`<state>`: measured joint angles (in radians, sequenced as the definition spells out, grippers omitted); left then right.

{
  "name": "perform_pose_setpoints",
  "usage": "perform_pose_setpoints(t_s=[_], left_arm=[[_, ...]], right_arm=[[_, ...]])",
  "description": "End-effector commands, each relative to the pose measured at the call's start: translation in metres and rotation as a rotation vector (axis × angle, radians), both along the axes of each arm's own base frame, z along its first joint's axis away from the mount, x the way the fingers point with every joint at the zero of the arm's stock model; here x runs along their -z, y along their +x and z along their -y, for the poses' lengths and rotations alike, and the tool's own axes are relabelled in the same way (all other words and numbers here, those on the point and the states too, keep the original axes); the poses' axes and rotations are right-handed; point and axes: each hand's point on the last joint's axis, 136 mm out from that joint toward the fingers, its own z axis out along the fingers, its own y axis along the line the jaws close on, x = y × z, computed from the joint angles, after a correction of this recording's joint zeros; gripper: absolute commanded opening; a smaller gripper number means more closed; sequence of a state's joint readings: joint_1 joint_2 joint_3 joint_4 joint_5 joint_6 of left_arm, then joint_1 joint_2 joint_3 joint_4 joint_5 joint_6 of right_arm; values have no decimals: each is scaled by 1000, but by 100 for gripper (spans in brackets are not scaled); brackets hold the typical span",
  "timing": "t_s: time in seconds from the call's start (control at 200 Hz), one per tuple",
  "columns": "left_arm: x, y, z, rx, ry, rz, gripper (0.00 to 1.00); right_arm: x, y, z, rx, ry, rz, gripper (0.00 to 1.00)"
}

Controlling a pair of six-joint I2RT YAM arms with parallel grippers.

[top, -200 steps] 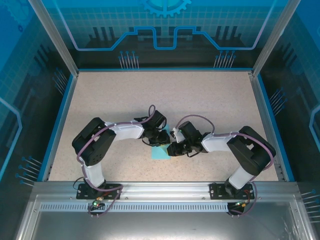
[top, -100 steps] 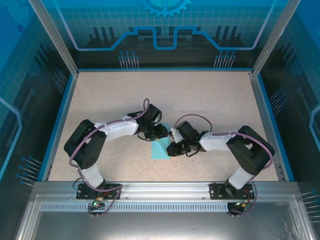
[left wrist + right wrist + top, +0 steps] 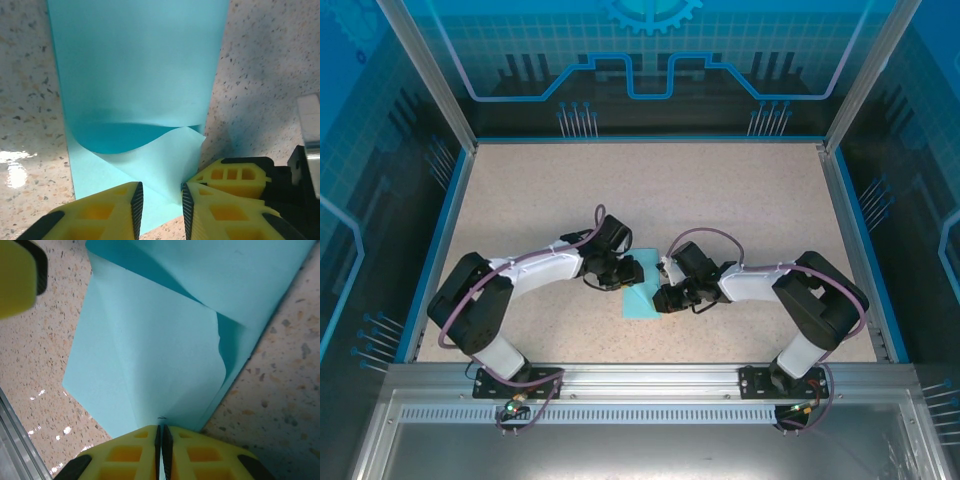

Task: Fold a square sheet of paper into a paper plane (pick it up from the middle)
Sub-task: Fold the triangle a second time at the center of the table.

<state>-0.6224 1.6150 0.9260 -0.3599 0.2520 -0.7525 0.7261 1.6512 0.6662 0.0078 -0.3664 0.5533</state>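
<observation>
Near the middle of the speckled tabletop, a little toward the near side: a light-blue sheet of paper, partly folded into a narrow strip running away from the arm bases. Left gripper reaching in from the left to the strip's left edge. Right gripper coming in from the right to the strip's right edge. Both arms bent low over the table, wrists close together above the paper.

From the left wrist camera: yellow fingers parted by a narrow gap, paper showing between the pads, nothing pinched. Just ahead, the sheet's top layer arched up off the layer below, with a dark shadow under the curl. Under that, a paler flap with a diagonal crease across it. To the right of these fingers, one yellow finger of the right gripper, just beside the flap's corner — touching or not, hard to say.

From the right wrist camera: pads pressed flat together, closed on the near edge of the sheet, a thin sliver of paper caught in the seam. Beyond them, a pale flap with a soft crease, its far corner lifted, and a darker layer folded over beyond it. Right edge of the sheet lying along bare table. Blurred yellow fingertip of the left gripper in the upper left corner.
</observation>
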Motion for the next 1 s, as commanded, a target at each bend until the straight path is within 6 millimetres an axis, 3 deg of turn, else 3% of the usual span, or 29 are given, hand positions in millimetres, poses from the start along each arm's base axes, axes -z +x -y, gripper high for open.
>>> perform_pose_setpoints(t_s=[0.0, 0.165, 0.41, 0.625, 0.995], left_arm=[[0, 0, 13, 36, -46, -2, 27], [3, 2, 21, 49, -67, -16, 25], [24, -9, 16, 54, -44, -58, 23], [43, -9, 7, 60, 35, -83, 21], [58, -10, -23, 48, 192, -79, 21]], right_arm=[[40, -21, 18, -30, -156, -31, 15], [39, -20, 17, -31, -156, -30, 15], [39, -20, 17, -28, -157, -28, 14], [41, -22, 21, -29, -170, -28, 14], [42, -22, 24, -36, -182, -26, 14]])
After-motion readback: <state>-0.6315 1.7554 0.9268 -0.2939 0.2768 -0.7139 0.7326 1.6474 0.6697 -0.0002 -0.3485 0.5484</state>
